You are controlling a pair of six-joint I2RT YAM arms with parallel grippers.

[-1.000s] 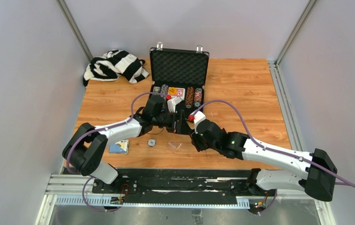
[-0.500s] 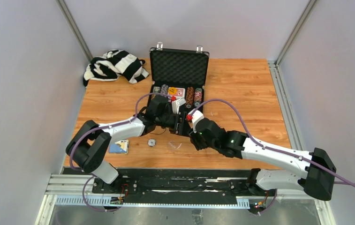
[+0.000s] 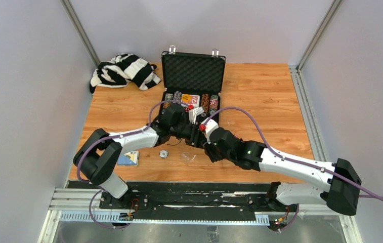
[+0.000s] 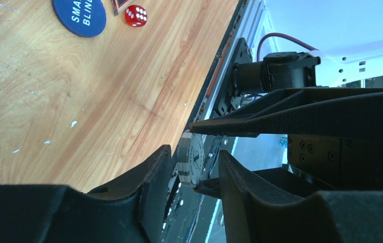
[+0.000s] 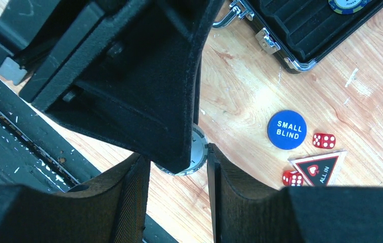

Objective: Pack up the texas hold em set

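Note:
The black briefcase (image 3: 193,76) stands open at the back centre, with rows of chips and a card deck in its tray; its latch edge also shows in the right wrist view (image 5: 280,50). My two grippers meet just in front of it. My right gripper (image 3: 205,137) (image 5: 178,167) is shut on a small stack of grey-white poker chips (image 5: 197,151) (image 4: 194,163), held by the rim. My left gripper (image 3: 195,132) (image 4: 193,177) is open, with one finger on each side of the stack's faces and a gap showing. A blue small-blind button (image 5: 286,129) and red dice (image 5: 324,140) lie on the table.
A black triangular all-in marker (image 5: 321,166) lies beside the dice. A black-and-white striped cloth (image 3: 123,71) is at the back left. A small blue item (image 3: 128,159), a small grey piece (image 3: 164,154) and a clear bit (image 3: 188,157) lie near the front edge.
My left gripper has moved right to meet my right gripper. The right one has barely moved, and the left fingers now straddle the chips.

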